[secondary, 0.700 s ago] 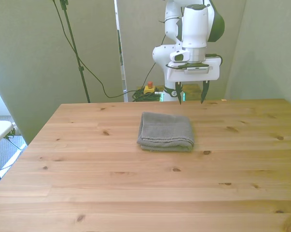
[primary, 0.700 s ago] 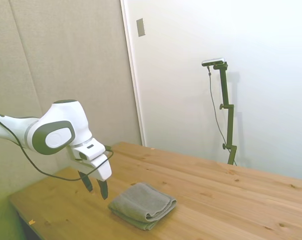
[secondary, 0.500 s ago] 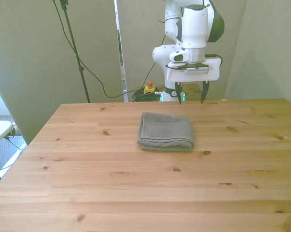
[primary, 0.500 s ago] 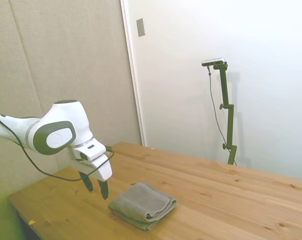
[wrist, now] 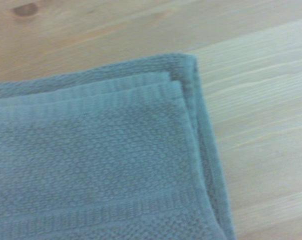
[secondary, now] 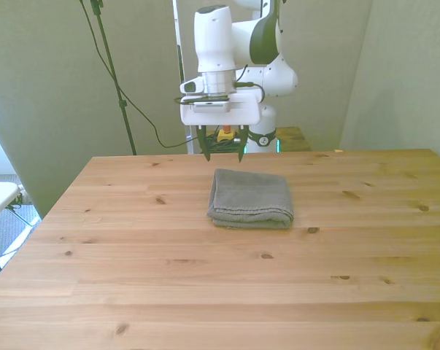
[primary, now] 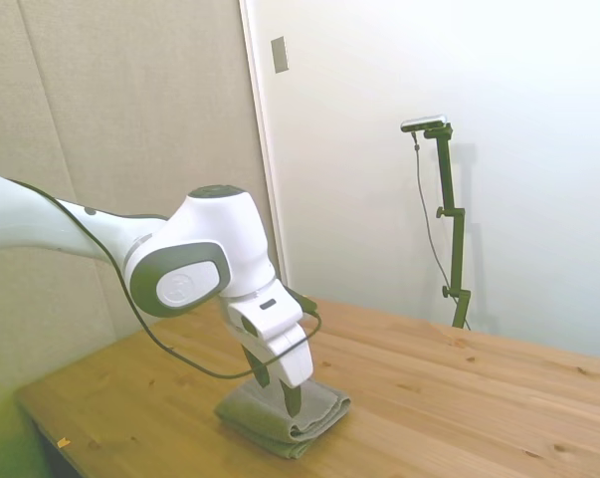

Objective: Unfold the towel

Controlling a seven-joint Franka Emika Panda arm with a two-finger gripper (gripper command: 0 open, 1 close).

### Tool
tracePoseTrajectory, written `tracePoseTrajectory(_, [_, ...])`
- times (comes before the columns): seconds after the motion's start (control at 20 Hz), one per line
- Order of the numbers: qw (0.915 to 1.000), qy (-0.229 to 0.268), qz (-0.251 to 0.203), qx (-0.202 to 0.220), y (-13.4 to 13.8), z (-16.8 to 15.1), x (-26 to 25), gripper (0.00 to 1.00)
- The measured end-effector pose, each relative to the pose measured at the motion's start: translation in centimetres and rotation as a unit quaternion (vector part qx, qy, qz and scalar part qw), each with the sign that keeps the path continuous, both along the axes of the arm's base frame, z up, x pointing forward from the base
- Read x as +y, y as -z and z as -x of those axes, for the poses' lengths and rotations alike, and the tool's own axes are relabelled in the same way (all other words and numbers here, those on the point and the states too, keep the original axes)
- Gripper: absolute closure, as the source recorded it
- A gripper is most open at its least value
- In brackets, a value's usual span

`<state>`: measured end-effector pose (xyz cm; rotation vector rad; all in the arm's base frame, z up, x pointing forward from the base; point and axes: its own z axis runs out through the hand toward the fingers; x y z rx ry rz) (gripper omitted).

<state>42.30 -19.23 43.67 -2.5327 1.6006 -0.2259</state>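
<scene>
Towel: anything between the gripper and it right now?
Nothing visible. The open gripper hangs above the folded towel's near corner on the front view's left, with only bare table around it.

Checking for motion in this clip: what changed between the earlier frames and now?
The gripper swung across toward the front view's left, from beside the towel's far right corner to above its near left corner. In the side view it now hangs over the towel rather than short of it. It is open and holds nothing. The towel stayed folded in the same spot on the table.
</scene>
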Motion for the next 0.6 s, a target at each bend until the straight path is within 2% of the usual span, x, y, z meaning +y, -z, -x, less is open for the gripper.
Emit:
tracePoseTrajectory(0.25, [0.9985,-0.011,-0.047,-0.024,2.2,1.3,-2.4,0.0])
tracePoseTrajectory(0.4, [0.9927,-0.04,-0.101,-0.051,3.6,2.2,-3.0,0.0])
tracePoseTrajectory(0.6, [0.9899,-0.048,-0.125,-0.045,5.3,2.9,-3.9,0.0])
